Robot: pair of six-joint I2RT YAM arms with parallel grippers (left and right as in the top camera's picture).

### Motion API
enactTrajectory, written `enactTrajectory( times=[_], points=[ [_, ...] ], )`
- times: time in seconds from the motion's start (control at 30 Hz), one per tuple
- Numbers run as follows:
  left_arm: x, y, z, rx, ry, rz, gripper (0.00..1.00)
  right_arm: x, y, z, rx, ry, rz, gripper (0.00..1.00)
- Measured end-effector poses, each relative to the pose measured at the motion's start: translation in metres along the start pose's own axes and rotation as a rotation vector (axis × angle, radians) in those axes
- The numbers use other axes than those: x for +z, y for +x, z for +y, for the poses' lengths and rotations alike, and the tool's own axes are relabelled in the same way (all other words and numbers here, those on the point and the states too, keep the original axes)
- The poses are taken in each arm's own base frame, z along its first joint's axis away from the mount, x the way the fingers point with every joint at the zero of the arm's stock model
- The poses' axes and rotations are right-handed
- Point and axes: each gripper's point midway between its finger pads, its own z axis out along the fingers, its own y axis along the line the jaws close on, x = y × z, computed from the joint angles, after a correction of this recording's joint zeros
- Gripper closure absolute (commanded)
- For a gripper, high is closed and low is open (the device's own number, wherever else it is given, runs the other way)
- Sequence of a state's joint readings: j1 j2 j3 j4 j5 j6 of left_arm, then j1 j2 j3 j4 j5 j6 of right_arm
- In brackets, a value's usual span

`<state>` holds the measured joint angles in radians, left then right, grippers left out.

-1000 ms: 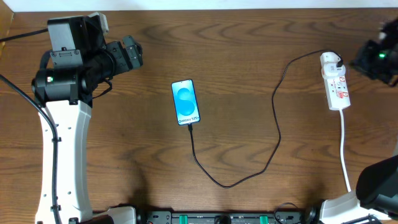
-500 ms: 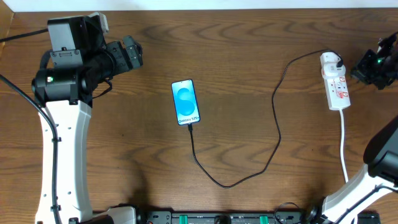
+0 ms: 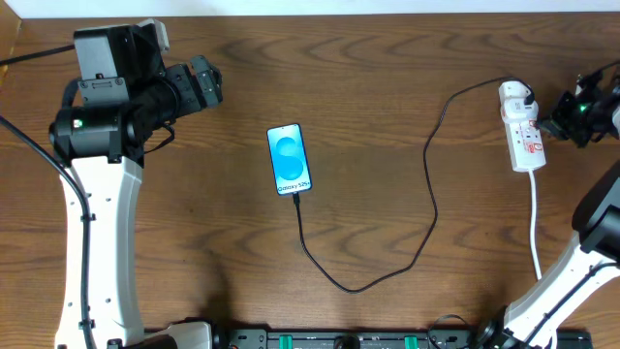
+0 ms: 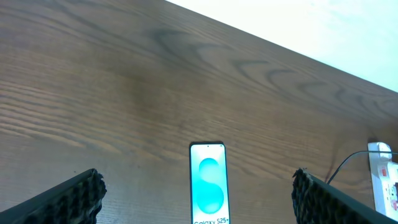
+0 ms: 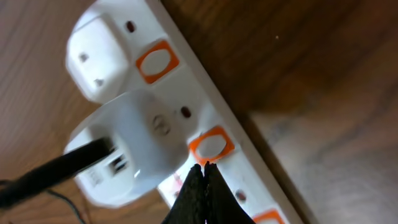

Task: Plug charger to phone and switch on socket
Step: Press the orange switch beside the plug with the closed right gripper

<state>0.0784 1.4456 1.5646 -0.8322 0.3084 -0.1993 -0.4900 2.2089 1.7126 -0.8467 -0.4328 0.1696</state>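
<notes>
L gripper [image 4: 199,190] open | R gripper [image 5: 204,180] closed, tips by socket [image 5: 180,84] switch [image 5: 211,144] | charger [image 3: 433,194] in phone [image 3: 290,158]

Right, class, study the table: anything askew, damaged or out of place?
Nothing stands out. The phone lies flat, the black cable runs in a loose loop from it to the white plug in the power strip, and the right hand is closed beside an orange switch.
</notes>
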Motion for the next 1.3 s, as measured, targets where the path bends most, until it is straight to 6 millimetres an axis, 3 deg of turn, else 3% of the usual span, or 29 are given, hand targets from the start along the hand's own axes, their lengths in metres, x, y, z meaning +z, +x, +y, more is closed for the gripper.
enactTrajectory(
  times=[0.43, 1.3],
  points=[
    [0.0, 0.0, 0.0, 0.0, 0.0, 0.0, 0.02, 0.013, -0.008, 0.0, 0.001, -0.041, -0.016, 0.99],
    [0.0, 0.0, 0.0, 0.0, 0.0, 0.0, 0.02, 0.014, -0.006, -0.001, -0.019, -0.069, -0.009, 0.99]
  ],
)
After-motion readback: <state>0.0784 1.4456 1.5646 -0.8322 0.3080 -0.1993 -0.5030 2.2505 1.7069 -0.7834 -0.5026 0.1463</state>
